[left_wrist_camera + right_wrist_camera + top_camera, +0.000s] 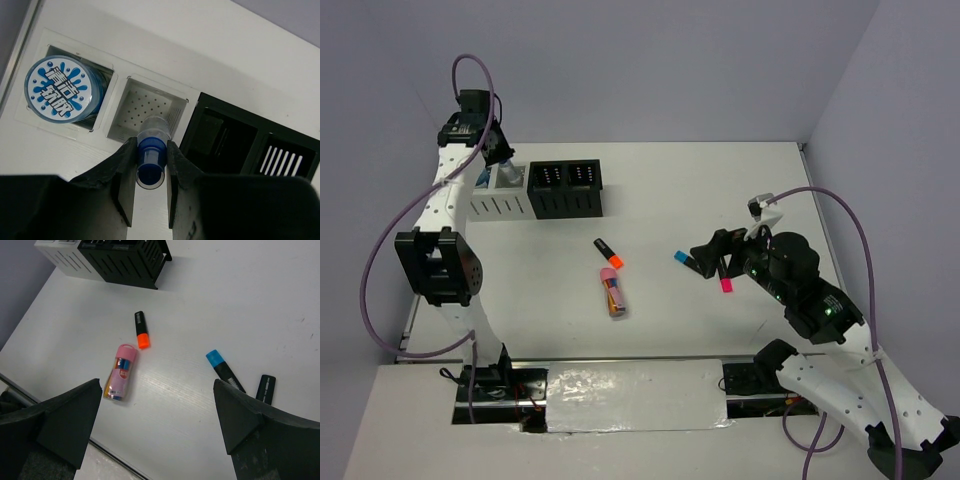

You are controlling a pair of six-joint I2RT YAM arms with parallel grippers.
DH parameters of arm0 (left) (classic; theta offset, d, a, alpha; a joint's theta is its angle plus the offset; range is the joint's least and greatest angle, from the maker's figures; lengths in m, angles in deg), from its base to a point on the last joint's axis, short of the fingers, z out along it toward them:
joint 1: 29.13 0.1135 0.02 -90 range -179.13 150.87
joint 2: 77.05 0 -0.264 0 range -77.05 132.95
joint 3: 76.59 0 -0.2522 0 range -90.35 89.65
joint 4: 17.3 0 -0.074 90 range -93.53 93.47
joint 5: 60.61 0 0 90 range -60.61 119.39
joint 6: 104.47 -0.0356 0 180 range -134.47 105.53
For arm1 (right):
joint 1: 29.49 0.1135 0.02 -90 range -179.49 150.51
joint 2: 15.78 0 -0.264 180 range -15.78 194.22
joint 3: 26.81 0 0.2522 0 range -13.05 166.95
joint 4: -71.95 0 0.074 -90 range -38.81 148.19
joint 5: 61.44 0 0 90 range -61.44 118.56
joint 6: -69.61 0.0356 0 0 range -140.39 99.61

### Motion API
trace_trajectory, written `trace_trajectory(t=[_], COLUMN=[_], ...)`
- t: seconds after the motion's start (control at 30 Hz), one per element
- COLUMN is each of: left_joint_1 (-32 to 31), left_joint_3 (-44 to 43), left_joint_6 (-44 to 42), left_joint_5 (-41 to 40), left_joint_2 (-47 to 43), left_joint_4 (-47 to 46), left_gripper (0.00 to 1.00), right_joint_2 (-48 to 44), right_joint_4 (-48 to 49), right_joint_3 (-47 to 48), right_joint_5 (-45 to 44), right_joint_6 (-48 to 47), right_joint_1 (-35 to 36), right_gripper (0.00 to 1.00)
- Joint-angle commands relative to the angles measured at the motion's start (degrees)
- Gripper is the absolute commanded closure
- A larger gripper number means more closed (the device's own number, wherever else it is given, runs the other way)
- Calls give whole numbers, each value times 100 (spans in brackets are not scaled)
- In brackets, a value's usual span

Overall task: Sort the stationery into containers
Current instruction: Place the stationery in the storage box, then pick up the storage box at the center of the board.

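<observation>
Row of boxes [540,190] at the worktop's [720,190] far left: round piece [60,92] in the leftmost box [35,117], bottle [151,152] over the second box [145,105]. Mid-worktop: highlighter [609,253] behind tube [613,292]; second highlighter [688,262] and third highlighter [723,275] to their right.

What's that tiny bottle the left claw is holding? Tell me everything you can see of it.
The bottle is a tiny cylinder, clear plastic by its look, with a blue cap. The left gripper is shut on it, its two black fingers pinching the capped end from both sides. The clear end points away, toward the open top of a white box with a perforated floor. Nothing but the fingers appears to touch it.
</observation>
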Motion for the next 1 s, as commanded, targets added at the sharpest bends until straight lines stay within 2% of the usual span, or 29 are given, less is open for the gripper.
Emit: trace_trajectory(t=[0.0,0.13,0.23,0.27,0.33,0.37,0.43,0.53,0.67,0.73,0.87,0.97], left_joint_1=[3,2,2,2,2,11,11,3,-33,-146,-209,-217], left_joint_3=[-22,-22,39,57,40,22,57,57,110,110,407,1425], left_joint_6=[-124,-133,-106,-98,-71,-45,-27,-10,26,8,25,43], left_joint_5=[-194,-221,-160,-142,-133,-142,-177,-230,-142,-203,-29,428], left_joint_2=[90,231,354,424,477,503,477,276,-225,-680,-1647,-2789], left_joint_4=[-236,-262,-271,-262,-201,-183,-148,-95,-34,89,274,-68], left_gripper=[91,81,63,53,41,31,26,12,2,1,1,1], right_joint_2=[7,25,68,138,288,489,761,1052,1614,2034,2879,3582], right_joint_4=[320,355,442,547,592,636,706,829,610,618,767,917], right_joint_3=[-43,-70,-148,-227,-280,-307,-359,-447,-316,-272,-61,237], right_joint_5=[122,166,262,315,464,526,649,711,395,404,-246,-519], right_joint_6=[-18,-9,-35,-53,-44,-35,-18,35,210,412,825,1027], right_joint_1=[-16,-16,-16,-16,-16,-16,-7,-7,2,98,1149,1687], right_gripper=[0,0,0,0,0,0,0,0,0,0,0,0])
